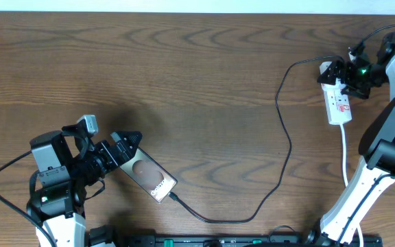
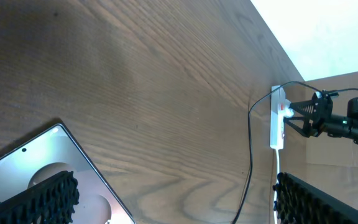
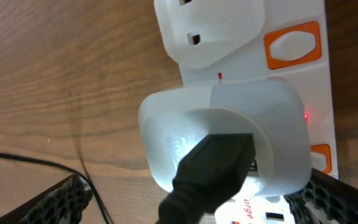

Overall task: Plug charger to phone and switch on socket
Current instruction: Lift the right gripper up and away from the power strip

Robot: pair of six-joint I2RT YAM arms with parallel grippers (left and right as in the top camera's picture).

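The jaws of the right gripper (image 1: 343,74) stand spread wide over the far end of the socket (image 1: 339,103). One of its pads (image 3: 48,199) shows on each side of a white adapter (image 3: 229,118) seated in the socket, and neither presses on it in the wrist view. The jaws of the left gripper (image 1: 124,152) are spread just as wide, well apart from the socket on the opposite side of the worktop (image 1: 197,75). They sit well above the end of the phone (image 1: 148,177) that points away from the socket and pinch nothing. In the left wrist view one pad overlaps the phone's corner and the other stands clear of it.

The black plug (image 3: 213,171) of the charger (image 1: 288,147) sits in the adapter's face. A second white plug (image 3: 210,25) fills the next outlet of the socket, with an orange-red switch (image 3: 293,45) just beside it. A small red light (image 3: 305,116) glows on the socket's face by the adapter.

The socket lies flat, its white cord (image 1: 346,147) trailing from its near end. The charger's thin cable loops away from the socket across the wood and curves round to the phone, which lies flat with its screen up. The connector tip (image 1: 174,197) meets the phone's end that is nearer the socket; whether it is fully seated I cannot tell
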